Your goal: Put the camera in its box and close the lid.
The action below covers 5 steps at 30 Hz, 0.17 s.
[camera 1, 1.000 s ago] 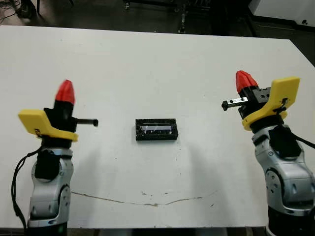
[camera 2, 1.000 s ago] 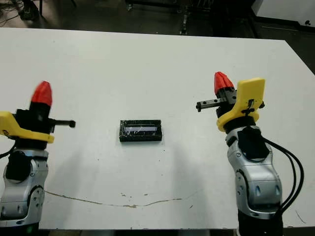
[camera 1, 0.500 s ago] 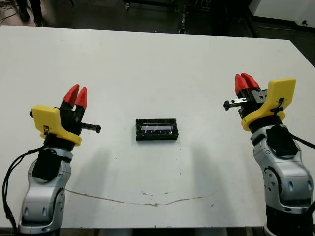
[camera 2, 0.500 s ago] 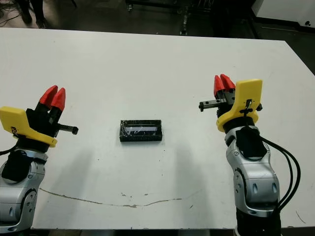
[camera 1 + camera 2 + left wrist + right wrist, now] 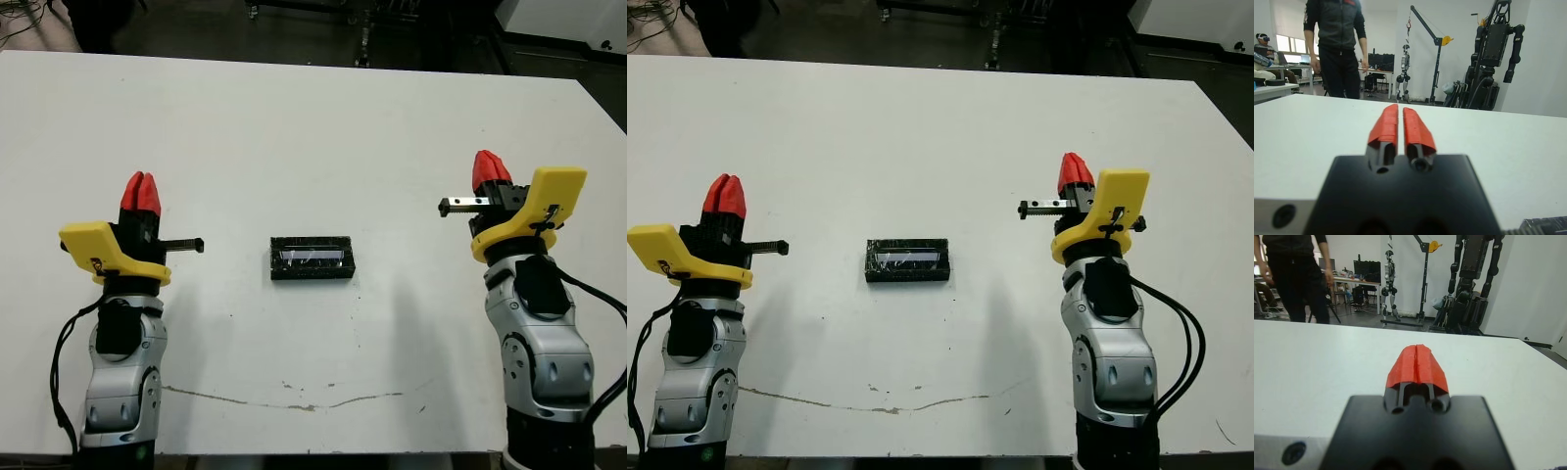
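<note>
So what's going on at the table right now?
Nothing is being handled. A small black rectangular box with a shiny speckled lid on it sits alone mid-table. The left claw and right claw are raised on either side of it, well apart from it, both shut and empty. The camera isn't visible.

White walls — perhaps windows [image 5: 1288, 46] — lab clutter.

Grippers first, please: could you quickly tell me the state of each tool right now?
Left tool: red-tipped fingers nearly together with a slim gap, holding nothing.
Right tool: closed, red tips touching, holding nothing.
</note>
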{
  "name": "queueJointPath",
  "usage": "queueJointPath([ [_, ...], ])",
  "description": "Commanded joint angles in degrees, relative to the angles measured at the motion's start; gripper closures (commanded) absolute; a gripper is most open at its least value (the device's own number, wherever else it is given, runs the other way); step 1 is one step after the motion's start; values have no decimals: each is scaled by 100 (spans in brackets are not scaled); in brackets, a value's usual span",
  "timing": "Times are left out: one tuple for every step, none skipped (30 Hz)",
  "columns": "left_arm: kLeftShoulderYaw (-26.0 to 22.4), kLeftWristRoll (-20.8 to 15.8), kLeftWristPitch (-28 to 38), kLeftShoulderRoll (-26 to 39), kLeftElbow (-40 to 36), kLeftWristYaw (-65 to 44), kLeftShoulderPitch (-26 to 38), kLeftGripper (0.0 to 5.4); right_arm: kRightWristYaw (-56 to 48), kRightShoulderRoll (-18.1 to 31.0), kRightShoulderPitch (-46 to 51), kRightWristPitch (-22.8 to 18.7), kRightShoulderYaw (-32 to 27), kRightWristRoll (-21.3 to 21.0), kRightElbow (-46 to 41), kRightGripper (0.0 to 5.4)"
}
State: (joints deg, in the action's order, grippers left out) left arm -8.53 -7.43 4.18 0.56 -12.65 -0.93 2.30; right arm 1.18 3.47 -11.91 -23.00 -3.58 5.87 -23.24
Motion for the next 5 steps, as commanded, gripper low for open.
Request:
queueJointPath([
  [-1,56,-151,112,-55,20,52,538,18,9,91,-94,53,-78,-15,540],
  [3,56,-186,118,-82,24,57,538,16,4,92,-94,63,-76,-11,540],
  [9,64,-216,126,-107,30,59,538,24,-4,91,-98,74,-80,-14,540],
  [18,86,-237,137,-128,38,57,538,35,-18,93,-102,85,-83,-24,540],
  [24,99,-251,145,-148,40,52,538,31,-27,99,-91,89,-75,-31,540],
])
